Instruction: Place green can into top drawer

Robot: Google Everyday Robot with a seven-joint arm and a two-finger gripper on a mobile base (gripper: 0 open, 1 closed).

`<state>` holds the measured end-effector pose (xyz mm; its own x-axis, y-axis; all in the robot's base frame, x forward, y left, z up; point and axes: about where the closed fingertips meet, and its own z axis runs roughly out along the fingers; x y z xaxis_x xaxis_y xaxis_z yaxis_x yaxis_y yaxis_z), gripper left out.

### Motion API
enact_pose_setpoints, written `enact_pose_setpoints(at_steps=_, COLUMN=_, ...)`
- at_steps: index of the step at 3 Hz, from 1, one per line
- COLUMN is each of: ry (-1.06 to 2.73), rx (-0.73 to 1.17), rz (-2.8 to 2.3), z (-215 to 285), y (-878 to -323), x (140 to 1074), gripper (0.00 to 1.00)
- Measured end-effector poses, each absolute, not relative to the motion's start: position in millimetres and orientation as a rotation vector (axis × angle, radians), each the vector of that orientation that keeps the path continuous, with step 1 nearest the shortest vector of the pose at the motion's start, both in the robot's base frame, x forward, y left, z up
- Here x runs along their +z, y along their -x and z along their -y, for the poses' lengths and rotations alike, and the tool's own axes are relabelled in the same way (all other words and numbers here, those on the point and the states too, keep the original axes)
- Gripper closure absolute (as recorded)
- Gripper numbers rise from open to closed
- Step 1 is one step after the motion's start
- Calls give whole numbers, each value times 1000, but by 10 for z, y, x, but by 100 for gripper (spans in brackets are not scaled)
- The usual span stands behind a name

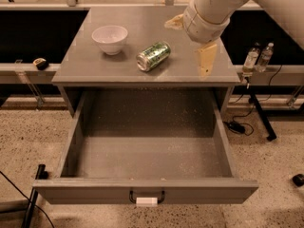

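Tool (186, 47) above the desk's (95, 65) right rear, cream fingers (207, 58) spread wide, gripping nothing.
Under the desk top, top drawer (147, 158) pulled out, speckled floor fully in view. White bowl (109, 38) upright at left rear. Green can (153, 56) on its side near the desk's middle, just right of the bowl, apart from the tool; print unreadable. Dark handle (146, 195) and white tag (146, 202) on the front panel, no legible writing.

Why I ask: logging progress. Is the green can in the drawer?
No, the green can lies on the cabinet top, with the gripper over the top's right side.
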<state>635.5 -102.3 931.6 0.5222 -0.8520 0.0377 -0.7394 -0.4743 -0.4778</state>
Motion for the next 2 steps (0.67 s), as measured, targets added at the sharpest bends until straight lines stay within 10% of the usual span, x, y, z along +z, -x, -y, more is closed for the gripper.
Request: enact_pose_setpoints(at_steps=2, ry=2517, rx=-384, rz=-1131, z=542, y=-7026, x=9028, gripper=0)
